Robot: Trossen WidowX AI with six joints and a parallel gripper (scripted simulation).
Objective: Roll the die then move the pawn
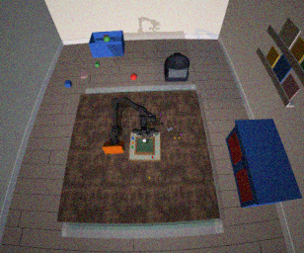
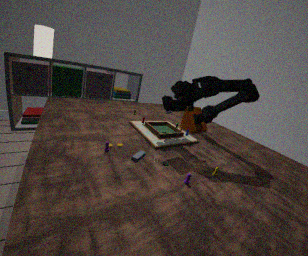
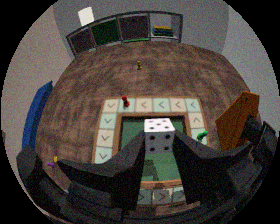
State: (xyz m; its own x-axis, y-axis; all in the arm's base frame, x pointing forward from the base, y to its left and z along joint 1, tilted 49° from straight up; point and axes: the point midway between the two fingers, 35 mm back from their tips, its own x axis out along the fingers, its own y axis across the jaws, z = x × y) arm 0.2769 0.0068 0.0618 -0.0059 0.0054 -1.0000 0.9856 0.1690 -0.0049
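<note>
My gripper (image 1: 144, 134) (image 3: 157, 133) is shut on the white die (image 3: 159, 131) (image 1: 144, 140), held between the fingertips above the tray. The tray (image 1: 145, 146) (image 2: 164, 128) (image 3: 132, 131) has a green floor and wooden rim, and sits inside the board's arrow track. The board (image 2: 158, 143) (image 3: 106, 129) is pale. The red pawn (image 1: 152, 156) (image 2: 143, 120) (image 3: 125, 101) stands on the track's far side in the wrist view, near the left corner. A green pawn (image 3: 202, 135) is on the right side. The fingers hide part of the near track; the die is not discernible in the exterior view.
An orange block (image 1: 113, 149) (image 2: 189, 121) (image 3: 236, 122) stands beside the board near the arm. A grey block (image 2: 138, 155), purple pieces (image 2: 188, 179) (image 2: 107, 147) and a yellow piece (image 2: 215, 171) lie or stand around the table. Another small yellowish piece (image 3: 139, 65) is beyond the board.
</note>
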